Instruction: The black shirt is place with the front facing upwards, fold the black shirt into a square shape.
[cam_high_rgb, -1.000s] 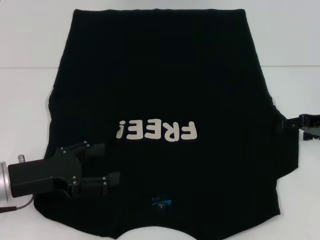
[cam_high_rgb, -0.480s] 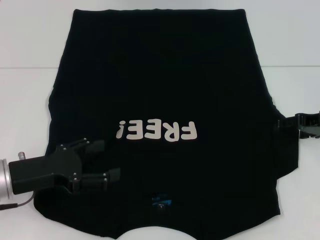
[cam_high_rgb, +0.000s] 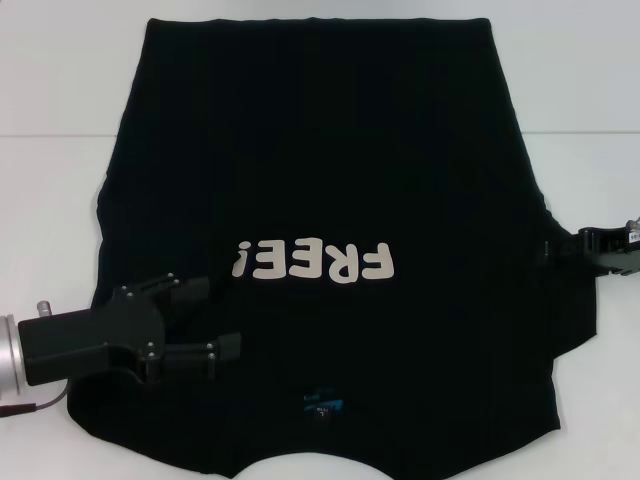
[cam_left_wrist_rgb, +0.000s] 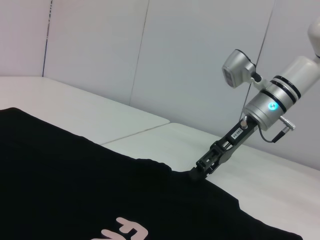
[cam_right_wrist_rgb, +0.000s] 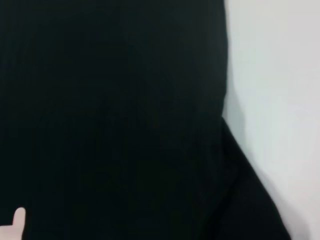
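Note:
The black shirt (cam_high_rgb: 320, 150) lies spread flat on the white table, front up. Its white "FREE!" print (cam_high_rgb: 315, 262) reads upside down in the head view, and the small blue neck label (cam_high_rgb: 322, 404) sits near the front edge. My left gripper (cam_high_rgb: 210, 320) hovers open over the shirt's near left part, close to the shoulder, with nothing between its fingers. My right gripper (cam_high_rgb: 592, 246) is at the shirt's right edge by the sleeve. In the left wrist view it (cam_left_wrist_rgb: 200, 170) touches the cloth's edge (cam_left_wrist_rgb: 165, 167). The right wrist view shows black cloth (cam_right_wrist_rgb: 110, 110) close up, with a bit of the print and white table beside it.
Bare white table (cam_high_rgb: 50, 80) surrounds the shirt on the left, right and far sides, with a seam line (cam_high_rgb: 50, 136) running across it. A pale panelled wall (cam_left_wrist_rgb: 150, 60) stands behind the table in the left wrist view.
My right gripper has slid a little to the left, inward over the shirt's right edge. The left gripper has shifted only slightly. The shirt lies as before.

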